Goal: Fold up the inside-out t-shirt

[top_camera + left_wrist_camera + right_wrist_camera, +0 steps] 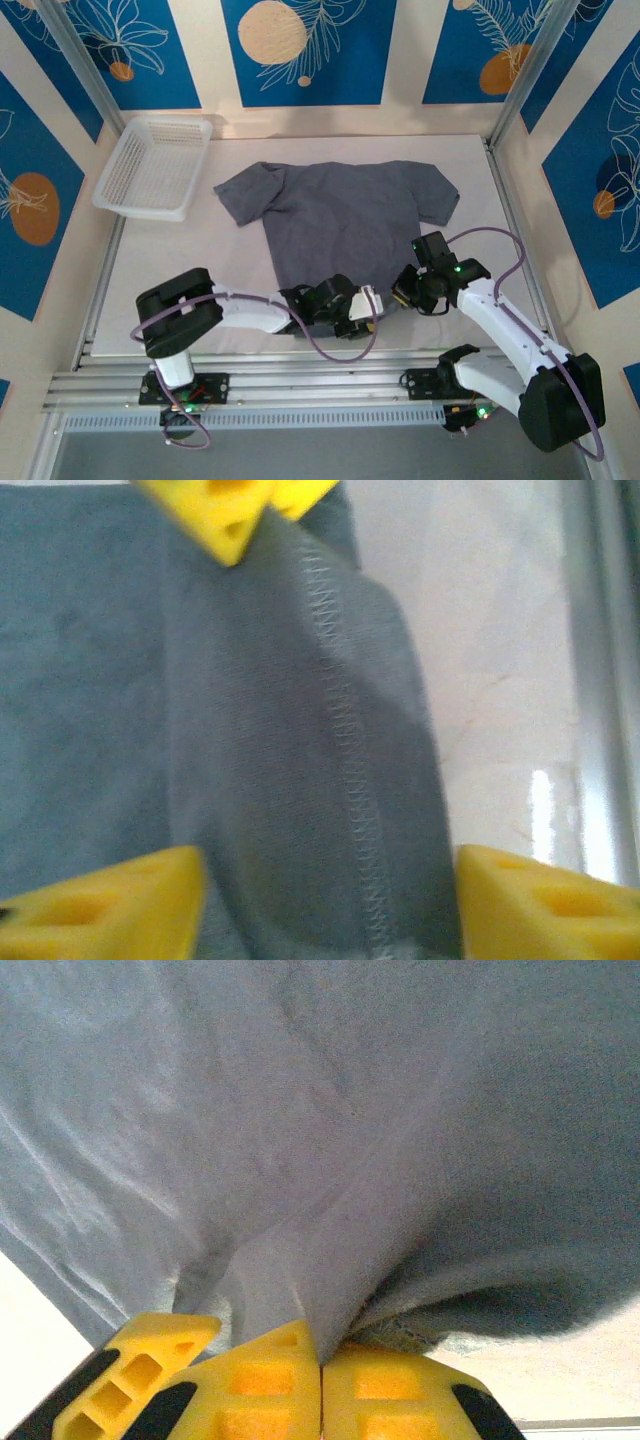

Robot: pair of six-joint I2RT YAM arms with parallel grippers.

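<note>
Hem of shirt [350, 215]: right gripper [320, 1355] pinches it, left gripper [325, 900] gapes astride; lift now, you may skew it.

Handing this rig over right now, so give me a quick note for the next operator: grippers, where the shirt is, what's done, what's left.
Left gripper: open, fingers astride a raised ridge of hem on the t-shirt, not clamped.
Right gripper: shut on the bottom hem, close beside the left one.
Shirt lies spread flat on the table, collar away from the arms; white mesh basket sits far left, apart from it.
Done: right grip on hem. No fold made yet.
Left to do: close the left gripper on the hem, then probably fold toward the collar.
</note>
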